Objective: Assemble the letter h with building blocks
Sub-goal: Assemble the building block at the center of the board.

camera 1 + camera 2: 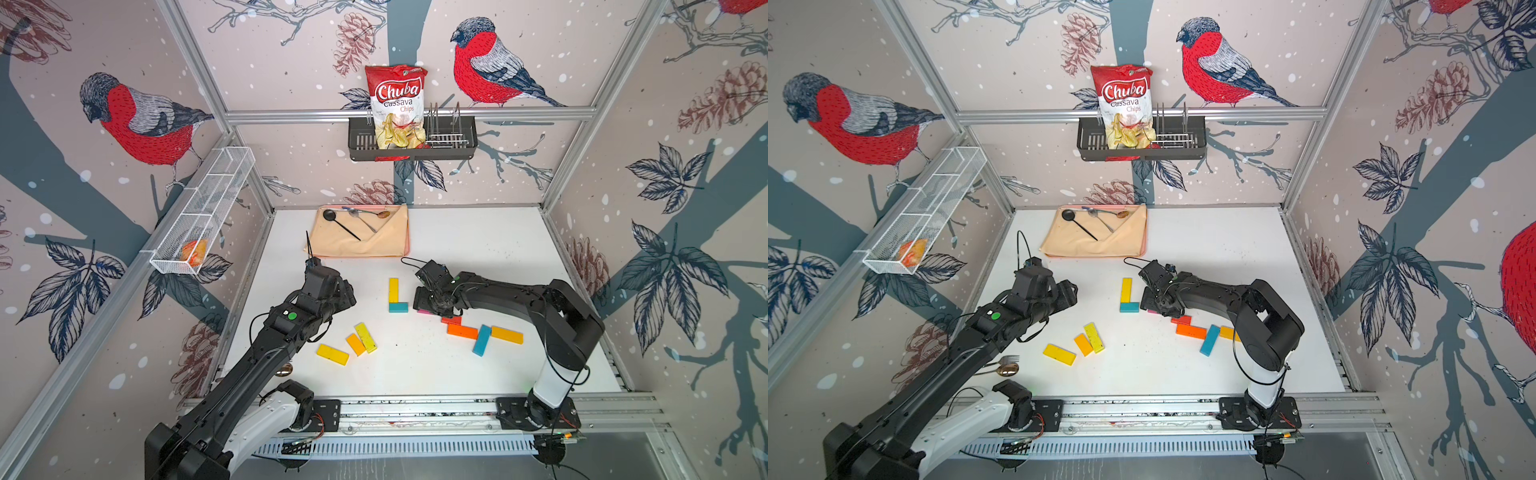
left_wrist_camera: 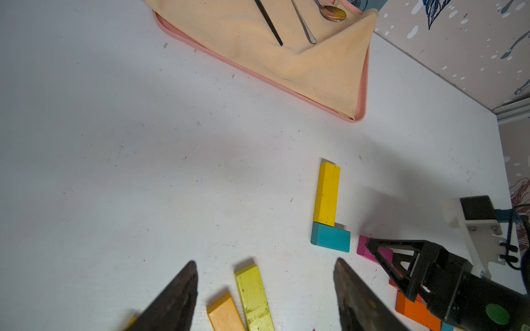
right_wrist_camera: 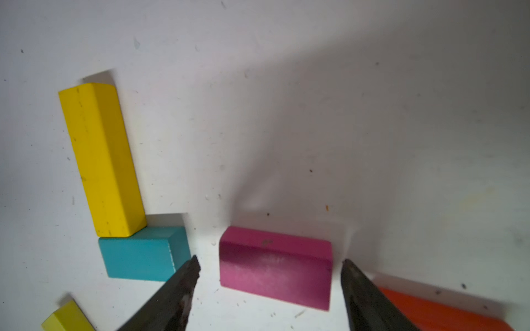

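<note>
Since the white tabletop (image 1: 457, 374) looks pretty slick, watch this one. Left gripper (image 2: 266, 262) sits open, holding nothing. Right gripper (image 3: 271, 259) is open astride the short magenta painted block (image 3: 275, 275), not touching it. That's just beside the long yellow block (image 3: 100, 160) and short teal block (image 3: 137, 255), which make an L. If one finger lands first, it'll probably shove magenta into them.

A chips bag (image 1: 397, 104) stands in a rack (image 1: 457, 154) at upper centre, a wire basket (image 1: 208, 199) hangs left, spoons (image 1: 353, 212) lie on a cloth (image 1: 374, 243) mid-frame.
</note>
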Tool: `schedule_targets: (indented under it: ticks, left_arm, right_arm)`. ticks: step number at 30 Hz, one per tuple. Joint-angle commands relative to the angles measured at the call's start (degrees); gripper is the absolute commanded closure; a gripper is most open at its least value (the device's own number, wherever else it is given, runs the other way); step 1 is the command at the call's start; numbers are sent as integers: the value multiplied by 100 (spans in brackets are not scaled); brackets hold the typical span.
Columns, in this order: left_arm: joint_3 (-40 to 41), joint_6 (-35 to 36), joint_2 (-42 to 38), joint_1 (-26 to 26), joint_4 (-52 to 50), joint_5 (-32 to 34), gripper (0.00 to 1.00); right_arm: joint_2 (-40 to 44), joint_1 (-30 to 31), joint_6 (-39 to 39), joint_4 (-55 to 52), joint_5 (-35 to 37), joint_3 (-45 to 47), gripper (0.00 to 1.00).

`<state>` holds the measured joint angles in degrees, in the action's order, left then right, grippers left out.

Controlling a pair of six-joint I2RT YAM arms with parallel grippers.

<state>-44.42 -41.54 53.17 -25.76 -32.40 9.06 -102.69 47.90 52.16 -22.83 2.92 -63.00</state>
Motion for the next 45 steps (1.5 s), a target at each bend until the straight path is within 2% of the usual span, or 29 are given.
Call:
schedule_targets:
  ticks: [1,26,45]
  left_arm:
    - [7,107,0,9,74,-23,28]
    - [300,56,89,18,181,-106,29]
    - [342,104,124,18,208,-69,30]
  right_arm:
    - [-55,26,-91,68,-50,-98,21]
    - [-352,97,-26,-20,-72,-483,21]
    - [-128,290,143,-21,-120,-376,21]
